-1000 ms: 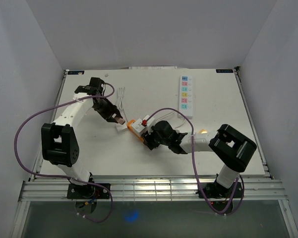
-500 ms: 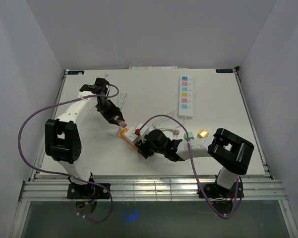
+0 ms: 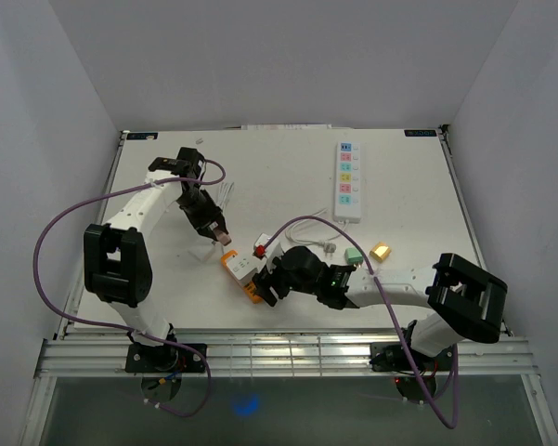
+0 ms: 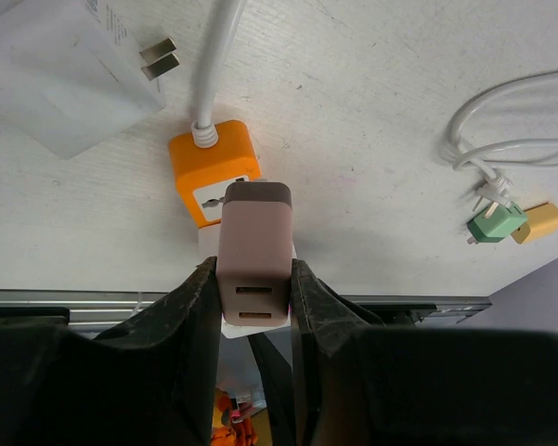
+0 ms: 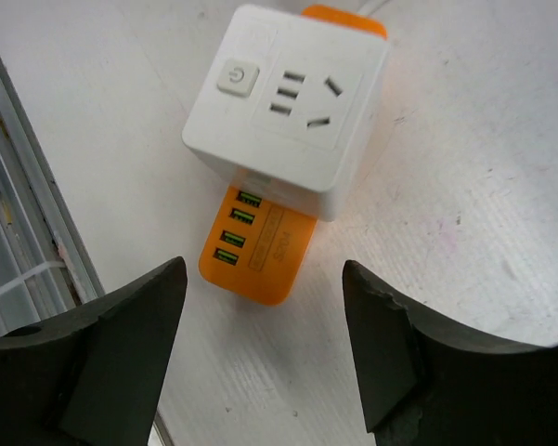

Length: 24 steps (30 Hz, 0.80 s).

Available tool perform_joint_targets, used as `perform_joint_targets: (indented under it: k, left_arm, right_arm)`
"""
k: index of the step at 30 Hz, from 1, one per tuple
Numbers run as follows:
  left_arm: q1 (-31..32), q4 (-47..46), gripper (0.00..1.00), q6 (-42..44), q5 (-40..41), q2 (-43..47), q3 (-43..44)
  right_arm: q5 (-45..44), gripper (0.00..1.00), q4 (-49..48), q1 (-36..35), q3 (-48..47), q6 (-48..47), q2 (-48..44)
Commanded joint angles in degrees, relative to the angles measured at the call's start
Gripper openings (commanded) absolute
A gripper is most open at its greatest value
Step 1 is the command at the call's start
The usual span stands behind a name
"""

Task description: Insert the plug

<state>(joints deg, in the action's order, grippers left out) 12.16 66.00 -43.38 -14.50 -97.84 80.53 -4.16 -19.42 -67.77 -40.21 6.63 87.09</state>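
Note:
My left gripper (image 3: 219, 229) (image 4: 253, 271) is shut on a pinkish-brown plug (image 3: 227, 237) (image 4: 253, 243) with two slots in its rear face. The plug hangs just above and behind the orange-and-white socket cube (image 3: 243, 270) (image 4: 214, 172) (image 5: 289, 100), which lies on the table with its white socket face up. In the right wrist view the cube's orange side with several green ports (image 5: 258, 253) lies ahead of my right gripper (image 3: 268, 281) (image 5: 263, 279). That gripper is open, its fingers (image 5: 130, 325) apart from the cube and nothing between them.
A white power strip (image 3: 349, 179) lies at the back right. Green (image 3: 354, 254) (image 4: 495, 224) and yellow (image 3: 382, 251) (image 4: 540, 221) plugs sit right of the cube beside a coiled white cable (image 4: 501, 149). A white adapter (image 4: 70, 74) lies near the cube. The table's front rail (image 3: 279, 351) is close.
My right gripper dragged the socket cube left and toward the front edge, then opened and let it go. My left gripper kept the plug and shifted slightly toward the cube.

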Motion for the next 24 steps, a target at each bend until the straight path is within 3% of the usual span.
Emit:
perform_joint_targets:
  k: [1,7,11,13,16,24]
  left_arm:
    - [-0.03,1.76,0.00,2.68,0.62,3.53,1.91]
    - [-0.03,3.34,0.00,3.65,1.67,4.94,2.87]
    - [0.05,4.93,0.00,5.05,2.81,5.20,3.58]
    - [0.05,4.85,0.00,5.67,2.64,6.08,3.40]
    - [-0.12,3.88,0.00,6.20,2.46,7.49,2.61]
    - [-0.30,3.52,0.00,5.76,3.95,11.53,2.79]
  right_arm:
    - [-0.23,0.71,-0.71,0.71,-0.31,-1.80,-2.71]
    - [-0.49,0.55,-0.62,1.94,0.65,-3.73,-2.27]
    - [1.60,0.53,-0.88,4.04,2.06,-3.82,-3.15]
    - [2.67,0.65,-1.06,4.40,2.59,-4.52,-3.85]
    - [3.37,0.75,-0.88,4.49,2.59,-5.66,-4.73]
    - [4.94,0.89,6.58,6.94,-4.26,-11.30,-6.23]
